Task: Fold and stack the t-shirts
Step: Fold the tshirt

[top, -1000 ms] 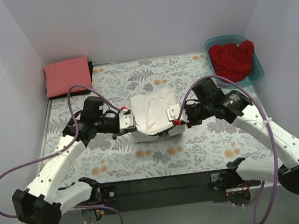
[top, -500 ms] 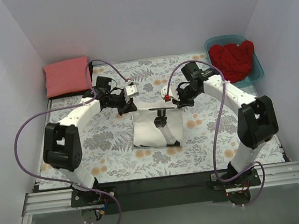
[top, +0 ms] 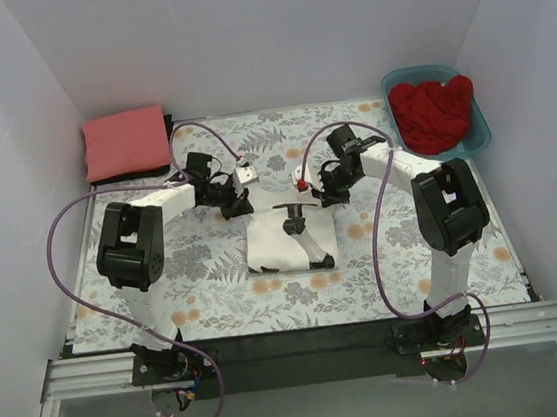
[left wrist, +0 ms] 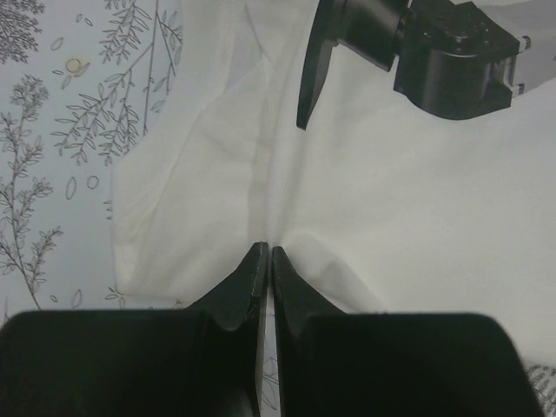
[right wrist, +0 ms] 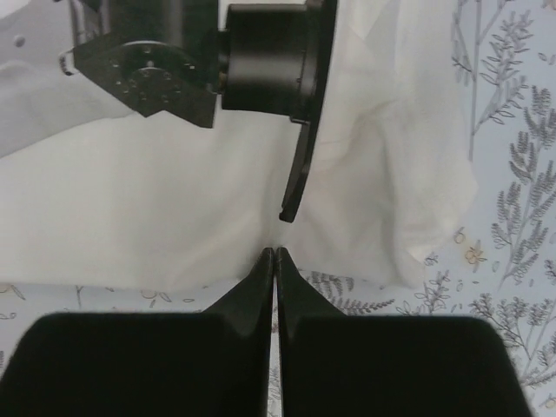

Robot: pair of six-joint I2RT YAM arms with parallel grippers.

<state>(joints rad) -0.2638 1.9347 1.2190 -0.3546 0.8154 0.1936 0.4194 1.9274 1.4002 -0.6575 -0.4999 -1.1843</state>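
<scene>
The white t-shirt point(top: 283, 248) lies folded at the table's middle. My left gripper point(top: 251, 211) comes in from the left and is shut, its tips pinching a pucker of white cloth point(left wrist: 391, 200) just inside the edge. My right gripper point(top: 306, 206) comes in from the right and is shut on the same shirt point(right wrist: 130, 200). The two grippers face each other with their tips about a shirt's width apart at the shirt's far edge. The coral-pink t-shirt point(top: 127, 142) lies folded at the far left corner. The red t-shirt point(top: 433, 110) is bunched up in the tub.
A floral grey-and-orange table cloth point(top: 205, 267) covers the table. The teal tub point(top: 479, 130) stands at the far right corner. White walls close in the back and both sides. Both arms reach forward and down, with purple cables looping over them.
Both grippers have moved from the shirt's sides to its far edge. The arms have reached forward and down. The white shirt now lies shorter and nearer to the front.
</scene>
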